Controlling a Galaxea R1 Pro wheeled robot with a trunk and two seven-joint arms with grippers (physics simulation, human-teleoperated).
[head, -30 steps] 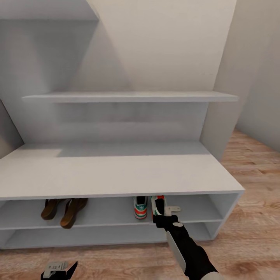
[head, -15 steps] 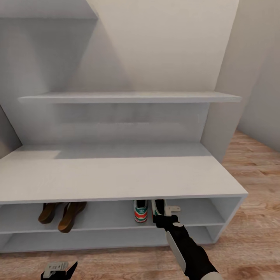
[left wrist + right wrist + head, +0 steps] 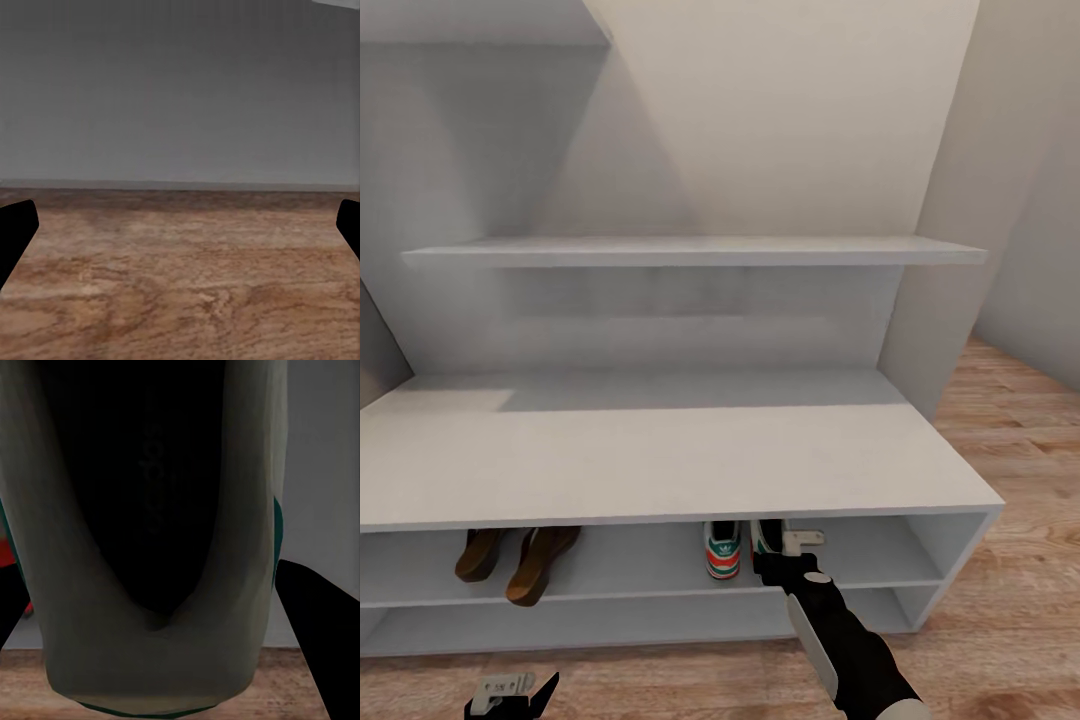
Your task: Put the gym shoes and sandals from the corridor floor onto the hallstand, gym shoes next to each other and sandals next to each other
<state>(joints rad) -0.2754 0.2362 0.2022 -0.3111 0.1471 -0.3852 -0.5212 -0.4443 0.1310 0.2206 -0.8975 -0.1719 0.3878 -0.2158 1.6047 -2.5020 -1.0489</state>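
right claw (image 3: 788, 547) sits on the upper shelf of the hallstand (image 3: 660, 470), fingers astride a gym shoe (image 3: 765, 532) — whether they grip it i cannot tell; its mate (image 3: 722, 549) just left, sandals (image 3: 515, 558) farther left. left claw (image 3: 512, 690) gapes wide, holding nothing, above the floor (image 3: 1010, 600).

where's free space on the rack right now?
Bench top is bare end to end. Upper shelf: gap between the sandals and the left sneaker, plus room right of the right tool. Lower shelf looks bare. Crowded where the right tool sits by the second sneaker.

The hallstand's (image 3: 660, 460) upper shelf holds two sandals (image 3: 515, 558) and two gym shoes (image 3: 743, 545).
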